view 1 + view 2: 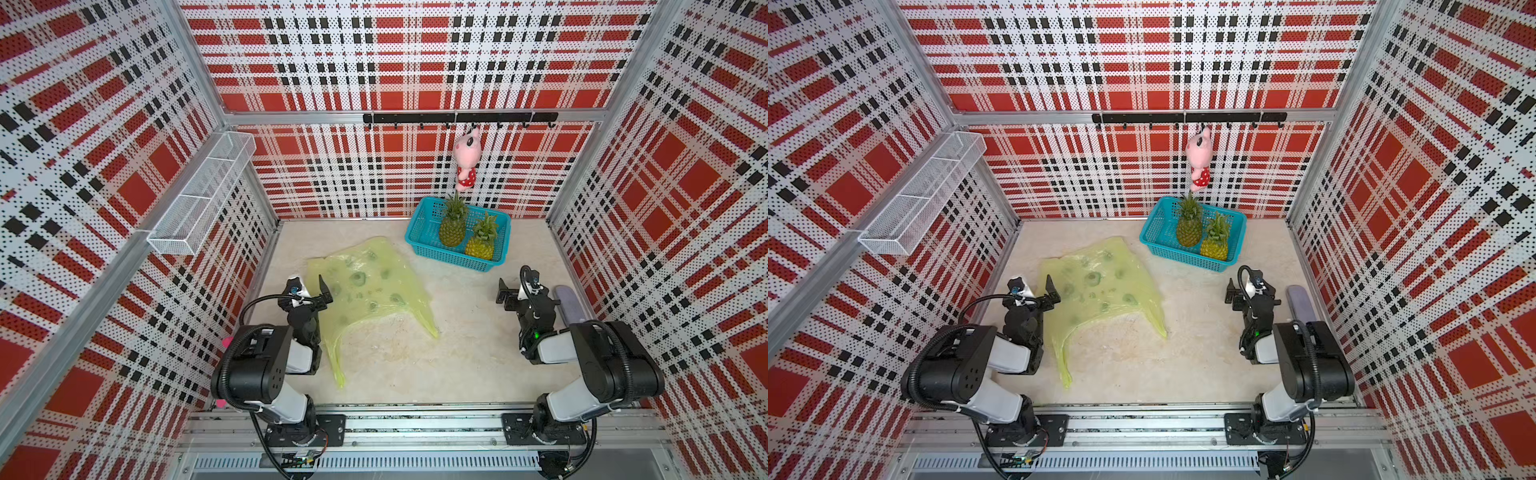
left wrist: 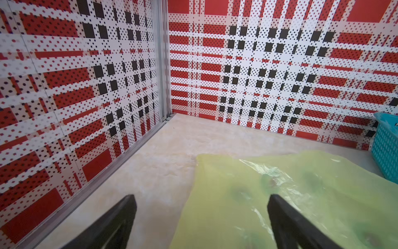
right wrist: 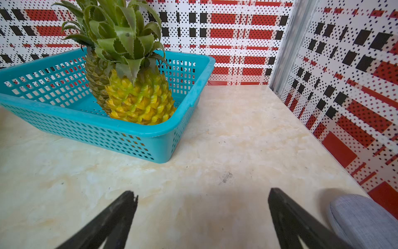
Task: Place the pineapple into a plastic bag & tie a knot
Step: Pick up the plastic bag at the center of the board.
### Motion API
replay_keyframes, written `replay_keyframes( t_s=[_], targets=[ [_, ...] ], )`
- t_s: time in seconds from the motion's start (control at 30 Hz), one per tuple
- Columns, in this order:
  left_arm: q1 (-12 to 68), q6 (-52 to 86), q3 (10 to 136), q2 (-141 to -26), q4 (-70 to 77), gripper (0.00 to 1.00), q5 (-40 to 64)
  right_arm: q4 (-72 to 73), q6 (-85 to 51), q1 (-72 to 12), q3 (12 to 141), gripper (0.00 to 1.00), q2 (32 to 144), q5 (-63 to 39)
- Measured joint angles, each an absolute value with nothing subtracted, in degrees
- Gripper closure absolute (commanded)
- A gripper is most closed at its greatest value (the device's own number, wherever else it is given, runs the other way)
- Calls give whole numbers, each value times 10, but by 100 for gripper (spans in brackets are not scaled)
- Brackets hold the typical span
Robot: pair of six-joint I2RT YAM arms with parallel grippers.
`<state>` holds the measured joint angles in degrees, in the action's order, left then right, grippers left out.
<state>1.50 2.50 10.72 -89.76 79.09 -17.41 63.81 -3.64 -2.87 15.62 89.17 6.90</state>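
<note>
Thin translucent yellow-green plastic bag (image 1: 365,286) with dark avocado prints, flat and empty on the pale tabletop (image 1: 395,361), handle strips (image 1: 337,365) untied. At the back, a teal mesh plastic basket (image 1: 449,254) holding a ripe yellow pineapple (image 3: 140,101) beside a greener pineapple (image 1: 452,228), both upright. Left gripper (image 2: 201,198) spread wide, empty, over the bag's edge. Right gripper (image 3: 202,194) likewise wide and empty, facing the basket. Bag probably feather-light, limp, slippery: best pinched at a strip. Fruit likely firm, knobbly, weighty: best clasped round the body, not the spiky crown.

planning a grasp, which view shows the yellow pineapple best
The right wrist view: the yellow pineapple stands close up in the teal basket. Both top views show it small and distant; the left wrist view shows only a basket corner.
</note>
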Motion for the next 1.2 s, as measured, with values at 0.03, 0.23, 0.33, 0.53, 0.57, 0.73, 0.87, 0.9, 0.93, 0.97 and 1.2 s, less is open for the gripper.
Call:
replay_keyframes(
  t_s=[0.03,0.23,0.33,0.53,0.57,0.73,0.87,0.9,0.93,0.97,1.2],
  targets=[
    [15,25,107,-898,791,2,-174,638,-36,-29,156,0,892,69],
    [15,25,107,-898,791,2,-174,639,-36,-29,157,0,892,69],
    [15,25,107,-898,791,2,-174,640,-36,-29,157,0,892,69],
    [14,25,107,-898,791,2,-172,641,-36,-29,157,0,892,69],
    [14,25,107,-898,791,2,-172,641,-36,-29,157,0,892,69],
    [14,25,108,-898,791,2,-170,642,-36,-29,158,0,892,69],
    [15,25,101,-897,812,2,-170,680,-29,-29,138,0,889,64],
    [15,25,93,-895,821,2,-171,686,-26,-31,127,0,883,66],
    [16,25,85,-888,824,2,-174,686,-24,-34,119,0,875,72],
    [17,25,77,-877,823,2,-179,685,-20,-42,111,0,861,85],
    [70,11,95,-737,736,2,-238,621,55,-194,149,0,772,222]
  ],
)
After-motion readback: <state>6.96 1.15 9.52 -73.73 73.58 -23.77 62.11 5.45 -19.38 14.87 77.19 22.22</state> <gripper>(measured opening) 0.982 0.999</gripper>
